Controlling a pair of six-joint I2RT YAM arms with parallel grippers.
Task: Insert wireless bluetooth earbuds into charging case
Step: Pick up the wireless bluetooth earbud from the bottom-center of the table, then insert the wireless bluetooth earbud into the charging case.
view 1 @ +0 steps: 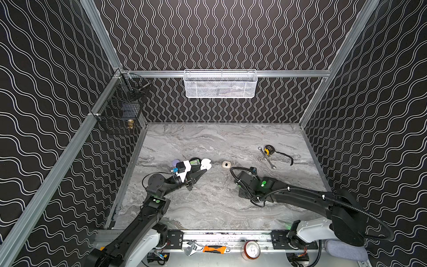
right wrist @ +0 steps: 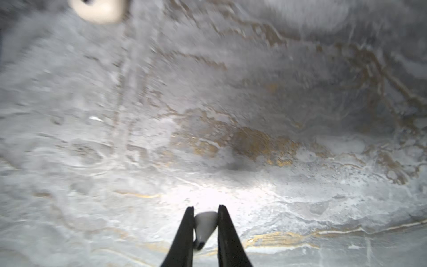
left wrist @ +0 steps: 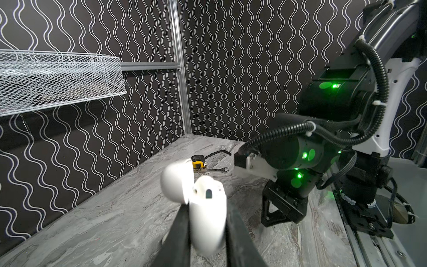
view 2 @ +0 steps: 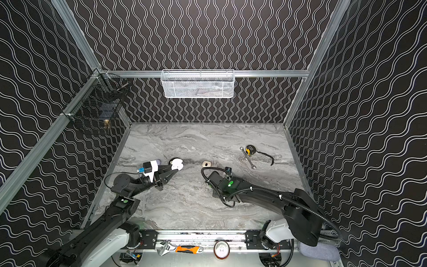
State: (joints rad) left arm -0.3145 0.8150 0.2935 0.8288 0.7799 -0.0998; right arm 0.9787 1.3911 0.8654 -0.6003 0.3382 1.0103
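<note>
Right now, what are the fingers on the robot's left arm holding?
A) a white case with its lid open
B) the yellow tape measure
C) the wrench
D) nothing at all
A: in the left wrist view the left fingers are clamped on either side of the white case, whose lid is flipped open.

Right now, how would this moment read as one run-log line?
left gripper: shut on white case, lid open | right gripper: shut on earbud | cream case: on table
</note>
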